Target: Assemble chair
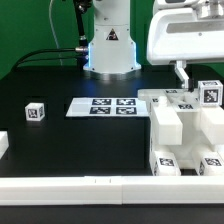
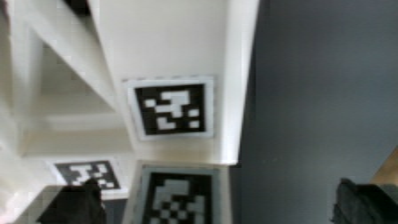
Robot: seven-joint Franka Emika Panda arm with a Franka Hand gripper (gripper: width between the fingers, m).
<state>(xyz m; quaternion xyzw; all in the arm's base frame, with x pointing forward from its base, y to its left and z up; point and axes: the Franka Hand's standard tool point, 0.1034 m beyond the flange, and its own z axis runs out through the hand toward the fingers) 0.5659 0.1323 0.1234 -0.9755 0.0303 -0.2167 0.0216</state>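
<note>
The chair's white parts are clustered at the exterior view's right: a big blocky piece (image 1: 178,125), a tagged part (image 1: 210,93) behind it and two tagged pieces (image 1: 168,161) at the front. A small tagged cube (image 1: 35,111) lies alone at the left. My gripper (image 1: 182,76) hangs just above the cluster's back edge. In the wrist view its dark fingertips (image 2: 71,205) stand wide apart, so the gripper (image 2: 222,205) is open and holds nothing. A tagged white part (image 2: 187,197) lies between the fingers, close to one of them. A longer tagged slab (image 2: 175,105) lies beyond it.
The marker board (image 1: 103,105) lies flat mid-table. The arm's white base (image 1: 110,50) stands behind it, with cables running off to the left. A long white border rail (image 1: 70,185) runs along the front edge, and a short white piece (image 1: 3,146) sits at the left edge.
</note>
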